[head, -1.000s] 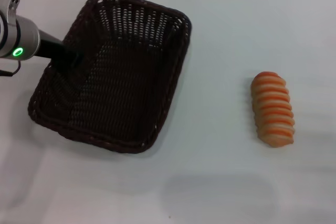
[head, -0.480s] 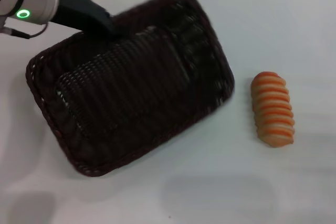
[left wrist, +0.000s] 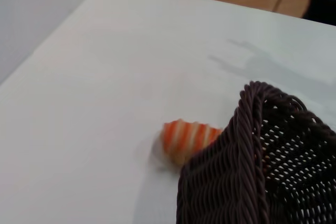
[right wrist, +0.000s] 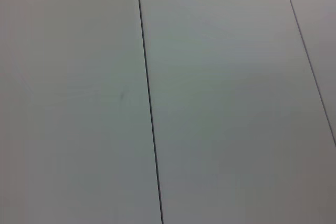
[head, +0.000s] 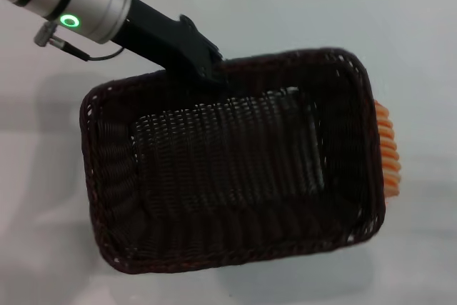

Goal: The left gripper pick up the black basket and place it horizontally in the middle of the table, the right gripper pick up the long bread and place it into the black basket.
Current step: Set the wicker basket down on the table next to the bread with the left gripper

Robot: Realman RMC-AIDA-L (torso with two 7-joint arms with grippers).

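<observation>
Black basket [head: 228, 169] shifted right and turned lengthwise since earlier frame, now mid-table, right rim overlapping long bread [head: 388, 149]. Left gripper [head: 207, 69] clamped on basket's far rim. Table [head: 285, 26] open along far edge and left side. Right gripper out of sight; wrist camera shows only grey panels.

Dark brown woven basket [head: 228, 176]; orange-and-cream striped bread [left wrist: 189, 137]; white table [left wrist: 94, 77].

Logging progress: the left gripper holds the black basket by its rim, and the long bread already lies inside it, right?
Not quite. The left gripper does hold the black basket by its rim, but the long bread lies outside on the table, as the left wrist view shows.
</observation>
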